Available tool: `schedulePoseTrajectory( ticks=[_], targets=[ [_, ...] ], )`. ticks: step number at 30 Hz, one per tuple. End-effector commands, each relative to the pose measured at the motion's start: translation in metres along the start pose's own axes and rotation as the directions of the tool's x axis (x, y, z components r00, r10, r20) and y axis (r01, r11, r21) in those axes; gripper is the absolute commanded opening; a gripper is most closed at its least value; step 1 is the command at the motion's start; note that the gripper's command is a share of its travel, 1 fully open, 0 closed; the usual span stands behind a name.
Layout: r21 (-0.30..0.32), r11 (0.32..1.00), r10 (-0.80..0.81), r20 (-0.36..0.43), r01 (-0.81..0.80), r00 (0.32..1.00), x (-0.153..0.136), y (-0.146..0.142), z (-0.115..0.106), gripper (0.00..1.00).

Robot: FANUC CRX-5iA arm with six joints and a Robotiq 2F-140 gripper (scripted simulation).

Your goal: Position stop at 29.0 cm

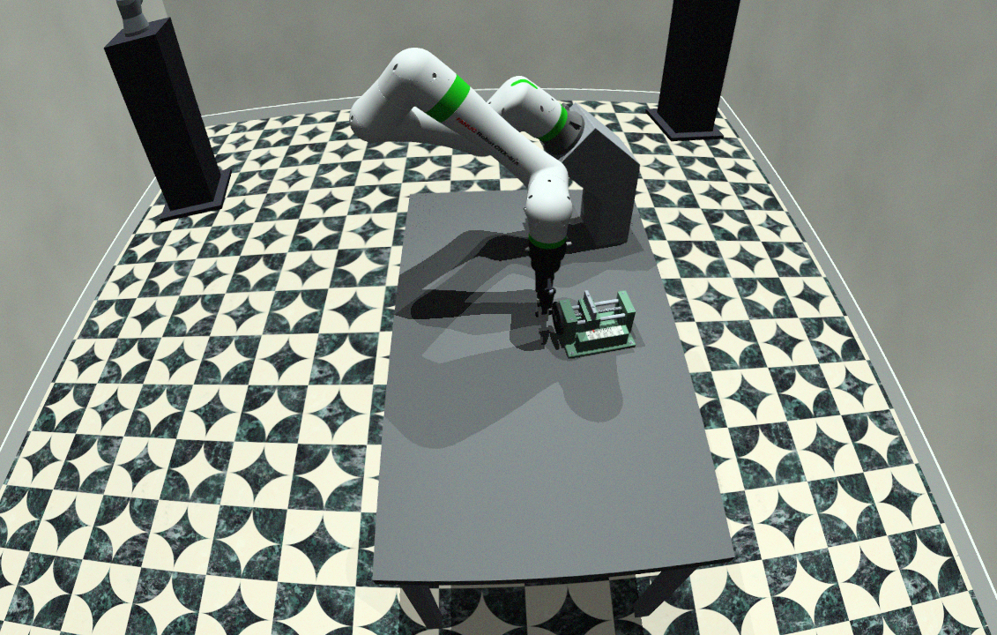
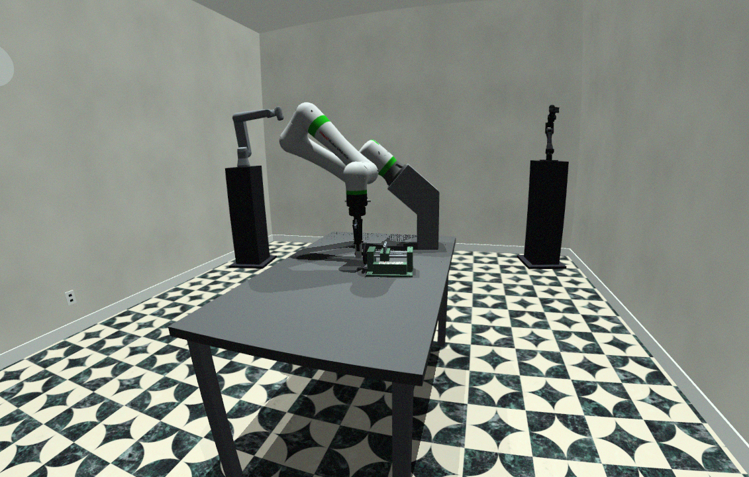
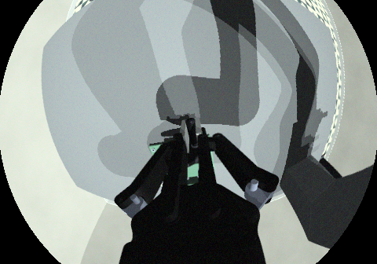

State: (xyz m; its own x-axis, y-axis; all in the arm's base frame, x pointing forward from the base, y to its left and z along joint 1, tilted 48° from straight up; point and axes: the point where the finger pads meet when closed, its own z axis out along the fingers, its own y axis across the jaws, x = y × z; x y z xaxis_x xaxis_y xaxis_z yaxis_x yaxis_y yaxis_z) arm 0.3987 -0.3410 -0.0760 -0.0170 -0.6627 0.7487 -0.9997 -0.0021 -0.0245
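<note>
The green screw-driven fixture [image 1: 576,344] [image 2: 389,269] [image 3: 192,171] stands on the table. Its stop [image 1: 588,306] [image 2: 385,255] rides on metal rods, nearer the handwheel end than the far end. A white scale [image 1: 604,332] runs along the front; its figures are too small to read. The dark handwheel [image 1: 558,317] is at the fixture's left end, mostly hidden by the fingers in the wrist view. My gripper [image 1: 544,310] [image 2: 358,251] points down beside the wheel. Its fingers are nearly together, shut on the wheel's black handle [image 3: 192,132].
The grey table [image 1: 549,497] [image 2: 306,320] [image 3: 67,99] carries the fixture and the arm's grey pedestal [image 1: 608,189] [image 2: 427,219] [image 3: 330,201] behind it. Two black stands [image 2: 248,219] [image 2: 548,213] with small arms are on the floor beyond the table.
</note>
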Motion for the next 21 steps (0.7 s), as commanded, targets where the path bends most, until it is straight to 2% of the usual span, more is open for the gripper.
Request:
schedulePoseTrajectory(
  ticks=[1,21],
  targets=[
    [0.0,1.0,0.0,0.0,0.0,1.0,-0.0001,0.0004,-0.0032,0.04],
    [0.0,1.0,0.0,0.0,0.0,1.0,-0.0001,0.0005,-0.0107,0.04]
  ],
)
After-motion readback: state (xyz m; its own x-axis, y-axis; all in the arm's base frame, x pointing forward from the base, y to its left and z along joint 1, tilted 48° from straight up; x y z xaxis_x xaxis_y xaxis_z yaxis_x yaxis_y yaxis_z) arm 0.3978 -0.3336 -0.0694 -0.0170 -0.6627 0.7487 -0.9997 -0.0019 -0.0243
